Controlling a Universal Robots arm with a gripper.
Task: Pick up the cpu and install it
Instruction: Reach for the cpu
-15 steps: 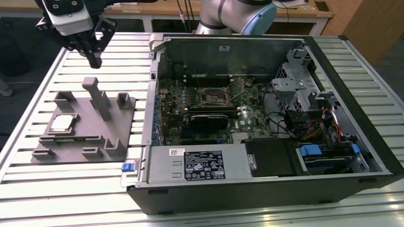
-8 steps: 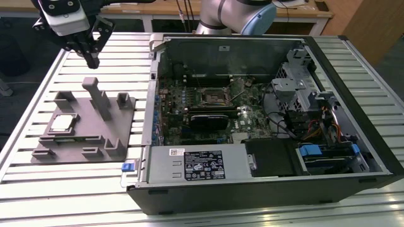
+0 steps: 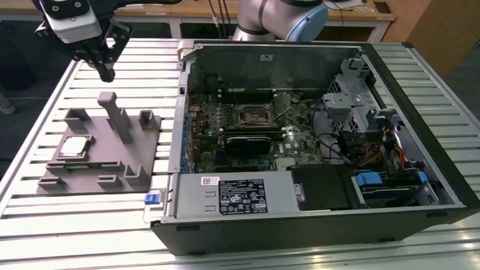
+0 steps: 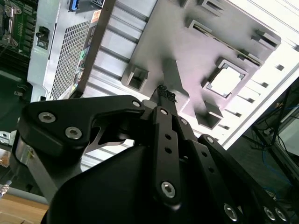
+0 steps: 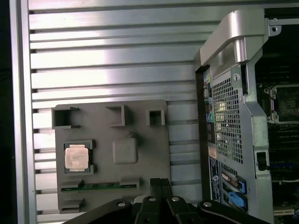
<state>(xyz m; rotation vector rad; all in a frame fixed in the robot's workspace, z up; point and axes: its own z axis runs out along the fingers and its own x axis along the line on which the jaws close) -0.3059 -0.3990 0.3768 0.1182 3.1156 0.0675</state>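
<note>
Gripper (image 5: 160,183) sits at the far left, jaws pressed together with nothing between them. Well apart from the jaws and below them, the cpu (image 5: 77,156) lies flat in its holder (image 5: 154,154), silver top up. It is nearly square, with no real long axis. I judge that descending closed would strike its lid, and a skewed grip could tilt it.

The white label (image 3: 236,194) in the computer case (image 3: 300,230) bears unreadable print.

Cpu (image 3: 73,147) in holder (image 3: 107,151), beside case (image 3: 300,232)
</note>
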